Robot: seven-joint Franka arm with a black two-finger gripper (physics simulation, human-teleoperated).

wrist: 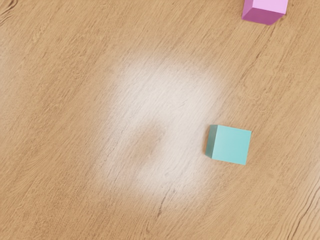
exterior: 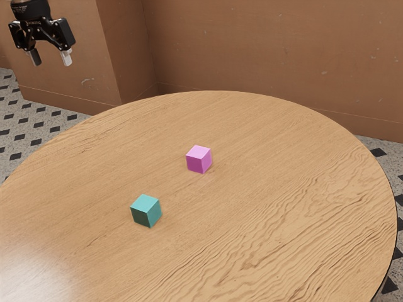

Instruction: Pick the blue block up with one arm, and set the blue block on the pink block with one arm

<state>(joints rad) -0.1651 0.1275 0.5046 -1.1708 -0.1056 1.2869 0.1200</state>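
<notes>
Two small cubes sat on the round wooden table, well apart from the arm. At the exterior view's far left, high above the tabletop, the gripper hung with its two fingers spread wide and nothing between them. Further toward the exterior view's right, on the nearer part of the table, the blue block rested flat on one face, more teal than blue in tone, with one corner turned toward the camera. Right of it and further back stood the pink block, also flat on the wood, near the blue one but clearly apart from it. Beyond that the tabletop ran on bare to its right edge.

In the wrist view the blue block lay off to one side of the point under the hand, beside a pale sheen on the wood, with the pink block beyond it.

The blue block looked rigid, light and smooth-sided, so it would probably not deform, though it might slip if pinched near an edge. The best hold seemed to be across two opposite vertical faces, at mid-height and centred. That would likely call for turning the fingers square to its rotated sides. No part of the task appeared begun.
</notes>
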